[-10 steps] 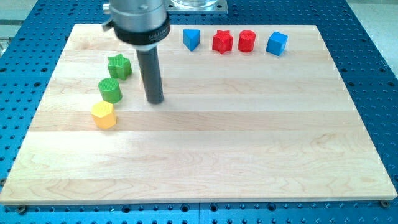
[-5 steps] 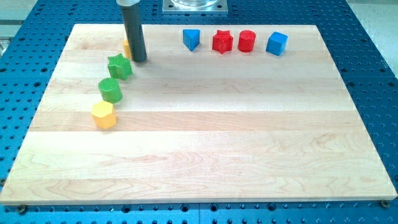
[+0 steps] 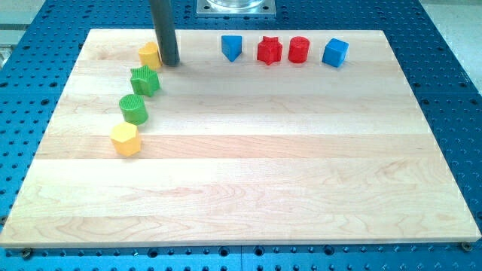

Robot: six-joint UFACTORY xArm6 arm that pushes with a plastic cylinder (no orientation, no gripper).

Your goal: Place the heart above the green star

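A yellow heart-like block (image 3: pixel 149 54) lies near the board's top left, just above the green star (image 3: pixel 144 80) and very close to it. My tip (image 3: pixel 170 63) is down on the board right beside the yellow heart, on its right side, and up and to the right of the green star. Below the star sit a green cylinder (image 3: pixel 133 109) and a yellow hexagon (image 3: pixel 125 139), forming a line that slants down to the left.
Along the top edge of the wooden board (image 3: pixel 248 173) stand a blue triangular block (image 3: pixel 231 47), a red star (image 3: pixel 269 50), a red cylinder (image 3: pixel 299 50) and a blue cube (image 3: pixel 335 52). A metal mount (image 3: pixel 234 7) sits at the view's top.
My tip moved from the right of the green cylinder up to the board's top left. The yellow heart, hidden before, now shows to the left of the rod above the green star.
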